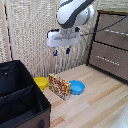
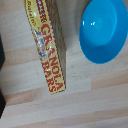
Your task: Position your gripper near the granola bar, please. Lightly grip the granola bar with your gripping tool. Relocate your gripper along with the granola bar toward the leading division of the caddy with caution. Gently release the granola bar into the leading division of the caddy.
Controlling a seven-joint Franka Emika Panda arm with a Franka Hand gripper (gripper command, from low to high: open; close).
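Arm: the white-grey robot arm hangs high over the wooden table (image 1: 100,100), its boxy light wrist pointing down.
Gripper: the gripper (image 1: 62,51), with two small dark blue-tipped fingers, is up in the air above the box and bowls, touching nothing; the fingers stand wide apart with only air between them, holding nothing.
Granola bar: the flat rectangular yellow granola bar box (image 1: 59,86) with red-orange print stands on its long edge on the table, just beside the caddy. The wrist view looks down on its narrow face (image 2: 47,47), where "GRANOLA BARS" is printed in red on yellow.
Caddy: the large black fabric caddy (image 1: 20,100) sits at the exterior view's left; an inner divider splits it into compartments, and what lies inside cannot be made out.
Blue bowl: a round blue bowl (image 1: 76,88) (image 2: 104,30) sits near the box on the exterior view's right.
Yellow bowl: a round yellow bowl (image 1: 41,82) sits behind the box, close to the caddy's wall.
Background: a brown drawer unit (image 1: 111,45) stands at the exterior view's right.
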